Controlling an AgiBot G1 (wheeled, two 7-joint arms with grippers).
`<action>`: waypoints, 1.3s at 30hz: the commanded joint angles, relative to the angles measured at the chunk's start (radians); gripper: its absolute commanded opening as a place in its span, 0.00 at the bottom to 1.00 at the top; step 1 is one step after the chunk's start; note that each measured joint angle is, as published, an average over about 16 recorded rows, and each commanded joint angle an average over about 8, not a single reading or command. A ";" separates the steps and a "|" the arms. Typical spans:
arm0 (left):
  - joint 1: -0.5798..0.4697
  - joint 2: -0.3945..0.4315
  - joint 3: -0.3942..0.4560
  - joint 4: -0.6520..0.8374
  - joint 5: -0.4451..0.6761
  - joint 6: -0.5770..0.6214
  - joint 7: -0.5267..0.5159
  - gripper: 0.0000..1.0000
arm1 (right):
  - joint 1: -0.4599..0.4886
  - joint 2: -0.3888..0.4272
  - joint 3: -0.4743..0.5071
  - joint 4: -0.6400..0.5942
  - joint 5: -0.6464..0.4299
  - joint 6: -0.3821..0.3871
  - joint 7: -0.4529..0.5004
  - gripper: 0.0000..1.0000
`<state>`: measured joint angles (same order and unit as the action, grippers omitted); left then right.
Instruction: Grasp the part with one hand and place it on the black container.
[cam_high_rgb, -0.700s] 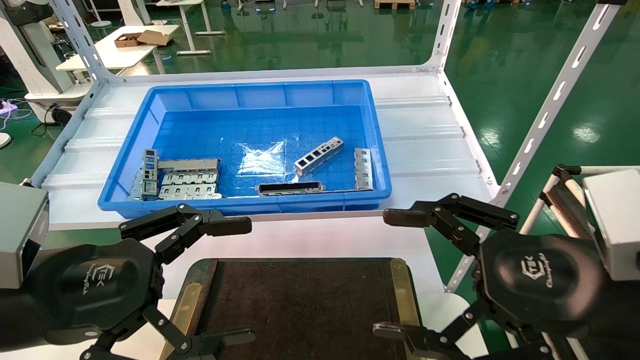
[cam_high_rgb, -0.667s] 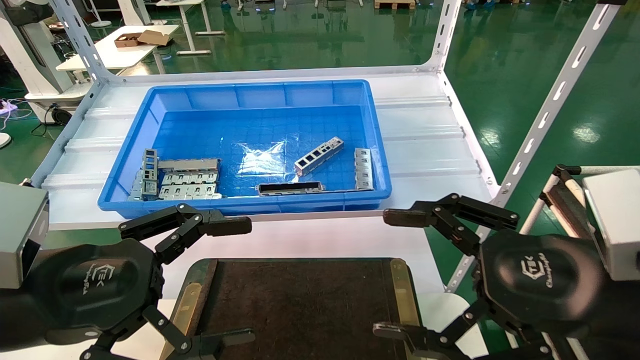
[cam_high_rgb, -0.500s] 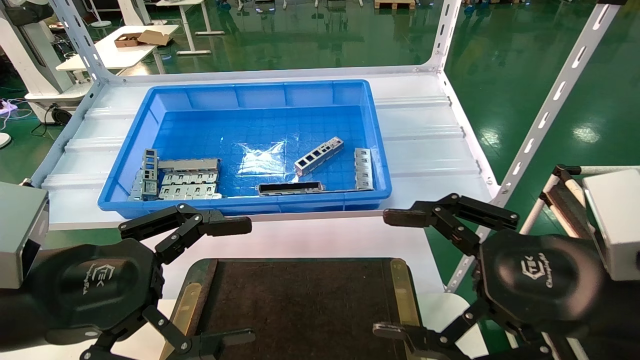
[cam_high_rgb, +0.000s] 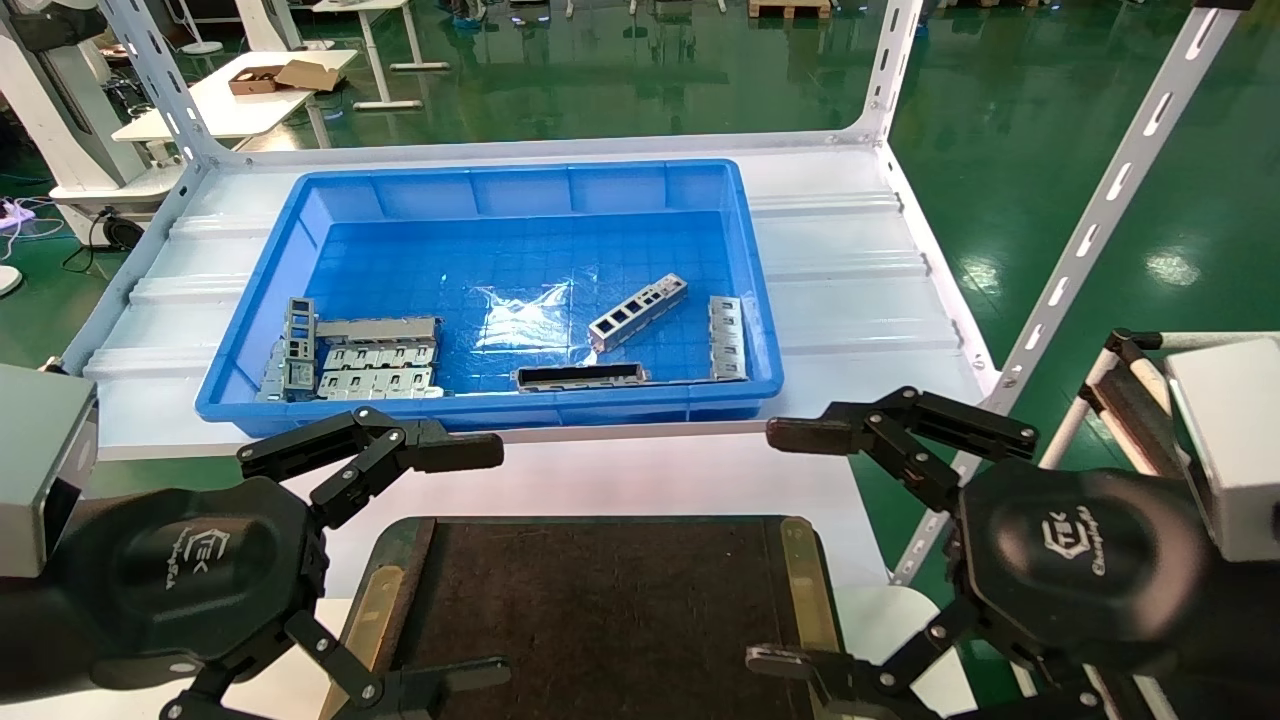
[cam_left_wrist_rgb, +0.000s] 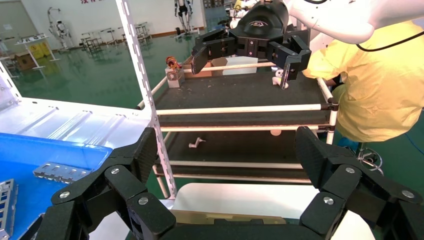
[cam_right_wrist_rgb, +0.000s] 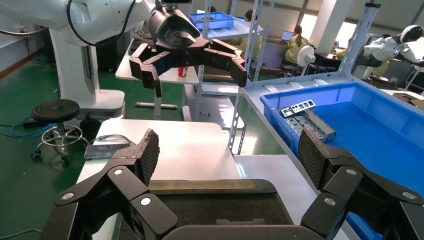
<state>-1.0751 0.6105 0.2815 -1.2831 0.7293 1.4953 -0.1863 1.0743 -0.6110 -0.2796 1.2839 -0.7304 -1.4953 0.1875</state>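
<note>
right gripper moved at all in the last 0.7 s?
No. In the head view the right gripper sits open at the same spot beside the black container, its upper fingertip level with the blue bin's near rim.

Both the left gripper (cam_high_rgb: 455, 565) and the right gripper (cam_high_rgb: 790, 545) are matte black linkages with silver screws, textured pads, embossed white logos, and grey-white wrist housings.

The narrow light-silver cutout strip bracket (cam_high_rgb: 638, 312) lies in the blue plastic bin (cam_high_rgb: 350, 185), behind the flat black-brown rectangular tray (cam_high_rgb: 600, 610).
</note>
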 joint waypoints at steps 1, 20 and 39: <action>0.000 0.000 0.000 0.000 0.000 0.000 0.000 1.00 | 0.000 0.000 0.000 0.000 0.000 0.000 0.000 1.00; -0.102 0.102 0.054 0.042 0.120 -0.112 -0.025 1.00 | 0.001 0.000 -0.001 -0.001 0.001 0.000 -0.001 1.00; -0.404 0.474 0.211 0.538 0.453 -0.369 0.090 1.00 | 0.001 0.001 -0.003 -0.001 0.002 0.000 -0.002 1.00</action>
<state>-1.4772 1.0834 0.4878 -0.7428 1.1744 1.1253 -0.0962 1.0754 -0.6104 -0.2822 1.2829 -0.7289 -1.4948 0.1860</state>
